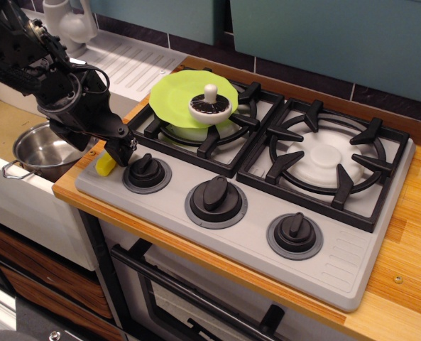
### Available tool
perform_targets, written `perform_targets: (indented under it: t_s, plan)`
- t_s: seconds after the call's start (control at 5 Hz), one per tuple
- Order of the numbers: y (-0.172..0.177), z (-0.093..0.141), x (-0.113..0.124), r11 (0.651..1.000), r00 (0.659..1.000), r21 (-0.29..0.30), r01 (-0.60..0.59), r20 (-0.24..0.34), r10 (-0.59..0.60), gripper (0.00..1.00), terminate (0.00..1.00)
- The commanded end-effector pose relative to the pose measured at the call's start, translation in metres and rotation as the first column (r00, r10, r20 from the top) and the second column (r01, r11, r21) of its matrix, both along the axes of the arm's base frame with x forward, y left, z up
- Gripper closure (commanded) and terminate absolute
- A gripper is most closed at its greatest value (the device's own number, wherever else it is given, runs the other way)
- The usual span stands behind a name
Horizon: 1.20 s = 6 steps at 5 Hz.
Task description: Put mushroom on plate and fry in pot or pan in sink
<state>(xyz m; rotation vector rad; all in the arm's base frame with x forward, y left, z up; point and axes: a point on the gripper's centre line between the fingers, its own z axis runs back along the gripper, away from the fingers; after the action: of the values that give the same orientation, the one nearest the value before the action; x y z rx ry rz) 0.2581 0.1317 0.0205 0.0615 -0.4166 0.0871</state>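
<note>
Wood counter w/ grey stove top (sink at left).

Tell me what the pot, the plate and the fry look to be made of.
Pot: polished steel by its mirror-like reflections. Plate: likely plastic, a flat, even lime-green with a soft sheen. Fry: probably plastic too, uniformly bright yellow, though the tool hides most of it.
</note>
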Motion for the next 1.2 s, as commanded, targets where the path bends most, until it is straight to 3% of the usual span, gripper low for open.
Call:
perform_targets:
  t_s: [0.0, 0.4, 0.8, 1.0]
  plan:
    - [-0.004, 0.005, 0.014, 1.000, 1.000, 0.012, 0.005, 0.010, -0.005, 1.00, 0.00]
    - [-0.007, 0.009, 0.021, 1.000, 1.000, 0.003, -0.002, 0.000, 0.002, 1.00, 0.00]
    - [0.016, 0.056, 0.015, 0.999, 0.996, 0.035, 0.037, -0.085, -0.034, 1.00, 0.00]
    - [0.035, 0.068, 0.020, 0.996, 0.992, 0.048, 0.072, -0.105, -0.067, 1.00, 0.00]
